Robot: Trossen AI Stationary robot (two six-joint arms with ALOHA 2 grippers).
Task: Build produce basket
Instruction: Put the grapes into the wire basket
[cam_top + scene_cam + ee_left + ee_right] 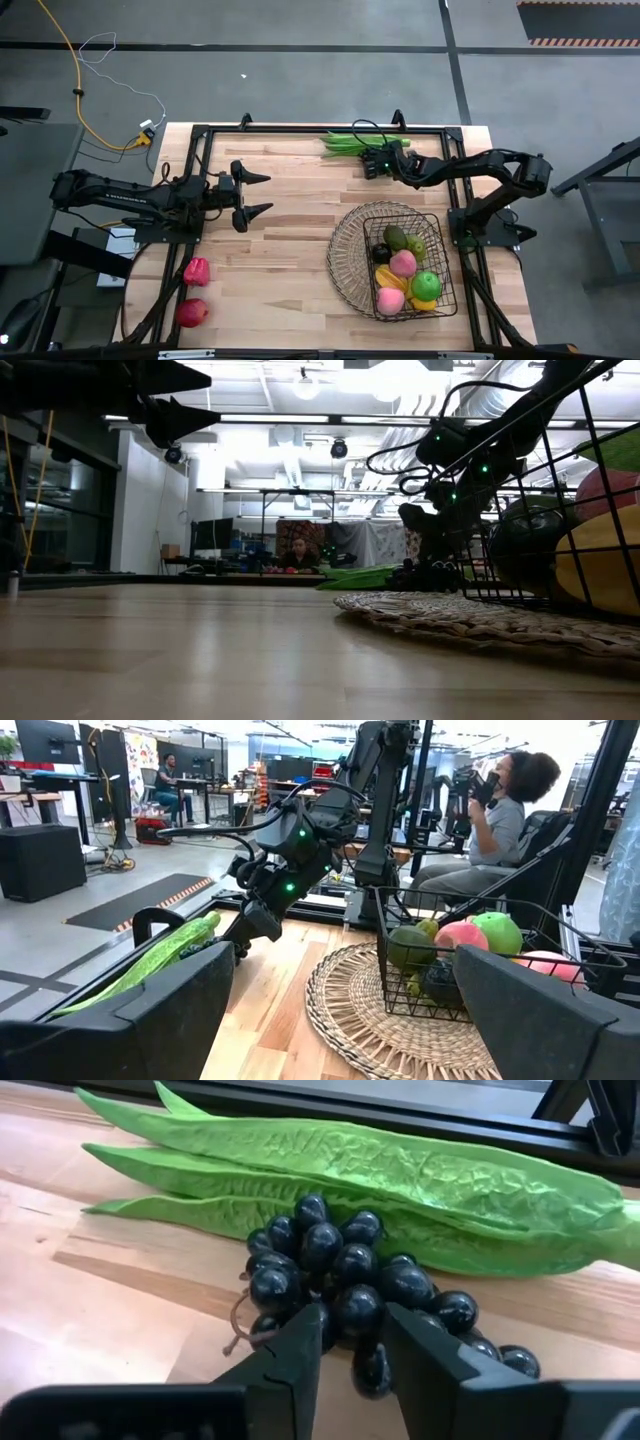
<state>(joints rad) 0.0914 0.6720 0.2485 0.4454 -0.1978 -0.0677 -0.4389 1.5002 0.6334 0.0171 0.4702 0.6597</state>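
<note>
The dark grapes (335,1270) lie on the table at its far side, against the long green beans (380,1180). My right gripper (358,1342) reaches down to them (374,163) and is not yet shut on the bunch. The wire basket (345,250) stands at the near right on a round woven rim and holds several fruits: pink peaches, a green apple, an avocado, a banana. My left gripper (262,194) is open and empty above the table's left half. A red pepper (197,270) and a red apple (192,313) lie at the near left. My right gripper holds its two fingers part open at the near end of the grape bunch (362,1325). The fingers come slanting down from the table's right side. The bunch still lies on the table beside the beans; its stem end (240,1330) sticks out to one side.
A black frame rail (300,128) runs along the table's far edge just behind the beans. The middle of the table between my left gripper and the basket is bare wood. People sit in the room beyond the table.
</note>
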